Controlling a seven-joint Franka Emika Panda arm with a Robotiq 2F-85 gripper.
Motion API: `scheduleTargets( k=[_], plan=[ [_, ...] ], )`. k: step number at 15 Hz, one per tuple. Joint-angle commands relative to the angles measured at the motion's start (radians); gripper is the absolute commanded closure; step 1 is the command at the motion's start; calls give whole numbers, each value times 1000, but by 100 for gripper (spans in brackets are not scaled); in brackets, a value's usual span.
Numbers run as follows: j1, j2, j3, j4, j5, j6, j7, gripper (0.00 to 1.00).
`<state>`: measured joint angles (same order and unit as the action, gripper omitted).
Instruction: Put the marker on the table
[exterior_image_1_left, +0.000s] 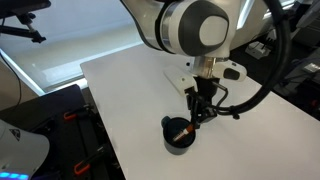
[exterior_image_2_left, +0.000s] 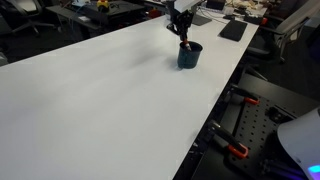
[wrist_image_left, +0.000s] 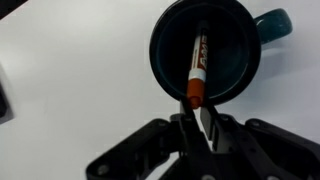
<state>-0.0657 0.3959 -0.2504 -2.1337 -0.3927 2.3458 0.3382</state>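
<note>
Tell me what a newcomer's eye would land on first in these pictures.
The thin red-orange marker stands out in the wrist view. It lies inside the round dark cup, and its near end appears pinched between the fingers of the black gripper. In both exterior views the cup sits near an edge of the large plain white table, with the white robot arm reaching down over it.

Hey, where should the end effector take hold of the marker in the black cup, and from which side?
Grip the marker at its orange upper end, coming down from above. It leans inside the cup, whose wall blocks a sideways approach; only that end reaches the rim.
</note>
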Motion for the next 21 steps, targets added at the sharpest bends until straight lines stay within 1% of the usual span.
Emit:
scheduleTargets(
  k=[1,10,16,17,18,19,21],
  plan=[
    [18,-2,-10,-17,-29,16,29,96],
    [35,-5,0,41,-5,15,51,96],
    [34,-5,2,93,7,21,70,96],
    [25,-4,11,100,28,9,49,96],
    [25,-6,12,96,29,5,33,86],
    [26,-11,11,85,24,7,27,61],
    [26,-25,5,62,17,0,26,60]
  ],
)
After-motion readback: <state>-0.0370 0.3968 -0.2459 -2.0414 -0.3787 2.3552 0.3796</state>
